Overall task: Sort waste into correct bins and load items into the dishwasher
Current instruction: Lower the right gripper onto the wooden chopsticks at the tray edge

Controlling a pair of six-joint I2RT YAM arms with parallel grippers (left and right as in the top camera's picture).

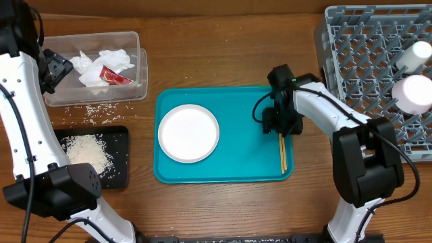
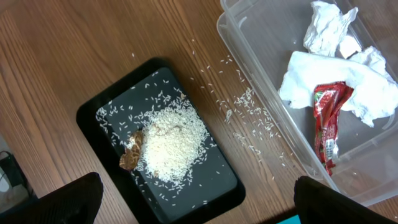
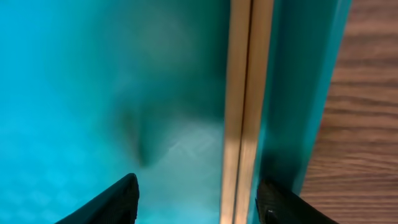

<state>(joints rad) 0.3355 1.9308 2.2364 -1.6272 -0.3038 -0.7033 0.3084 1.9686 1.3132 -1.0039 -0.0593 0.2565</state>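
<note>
My right gripper (image 1: pixel 278 128) is open, low over the teal tray's right side, its fingers (image 3: pixel 199 202) astride the wooden chopsticks (image 3: pixel 245 112) that lie along the tray's right wall (image 1: pixel 283 152). The round white plate (image 1: pixel 188 132) lies on the tray's left half. My left gripper (image 1: pixel 57 67) is open and empty, high beside the clear tub (image 1: pixel 138 64) that holds crumpled tissue (image 2: pixel 348 81) and the red wrapper (image 2: pixel 328 121). The black tray (image 2: pixel 214 186) holds a rice pile (image 2: pixel 171 143) and the brown scrap (image 2: pixel 132 152). White cups or bowls (image 1: pixel 413 91) sit in the grey dish rack (image 1: pixel 358 47).
Loose rice grains (image 2: pixel 245 106) are scattered on the wooden table between the tub and the black tray. The teal tray (image 1: pixel 223 172) lies mid-table. The rack fills the far right corner.
</note>
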